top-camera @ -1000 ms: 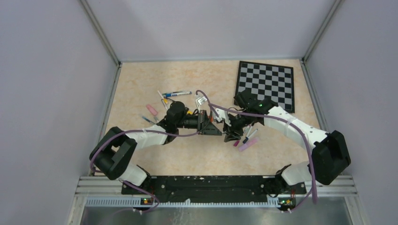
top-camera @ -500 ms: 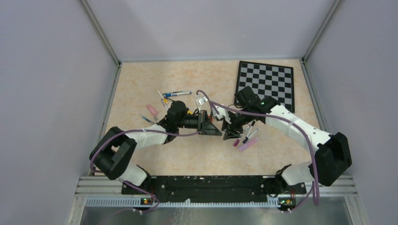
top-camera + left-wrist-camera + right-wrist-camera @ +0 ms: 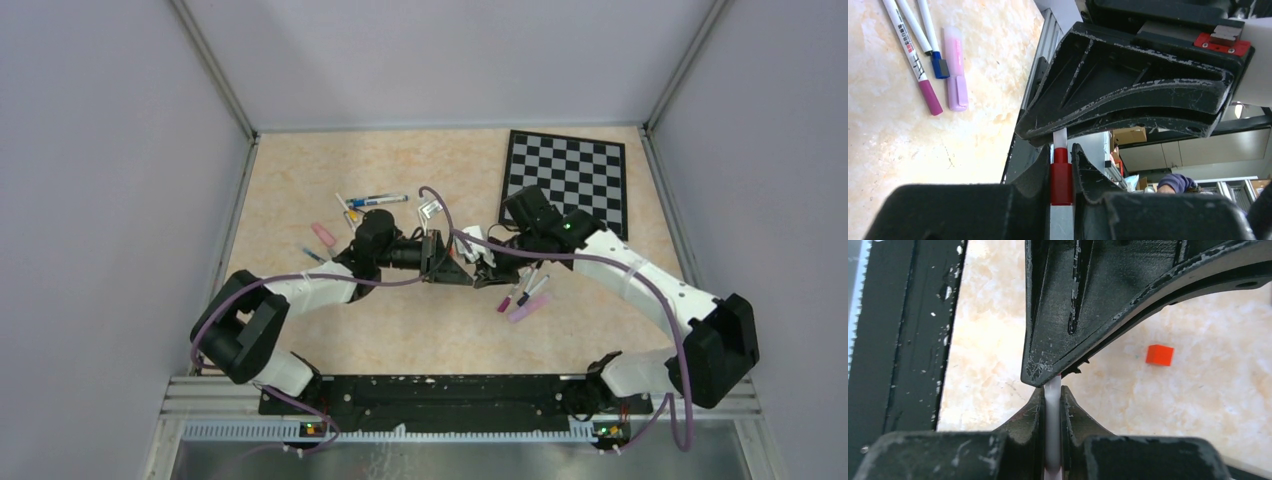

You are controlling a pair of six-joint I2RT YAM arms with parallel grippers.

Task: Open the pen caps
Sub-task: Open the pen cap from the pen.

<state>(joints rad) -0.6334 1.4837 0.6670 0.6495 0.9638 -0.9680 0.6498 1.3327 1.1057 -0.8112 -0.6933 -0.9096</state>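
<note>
Jaws of the left gripper (image 3: 1062, 150) clamp 1 red cap (image 3: 1061, 182). Facing them, the right gripper (image 3: 1052, 392) pinches its white pen (image 3: 1052, 440).

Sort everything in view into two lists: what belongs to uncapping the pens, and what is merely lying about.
Belongs to the job: held pen, gripped by left gripper and right gripper; loose pens.
Lying about: red cube; checkerboard.
</note>
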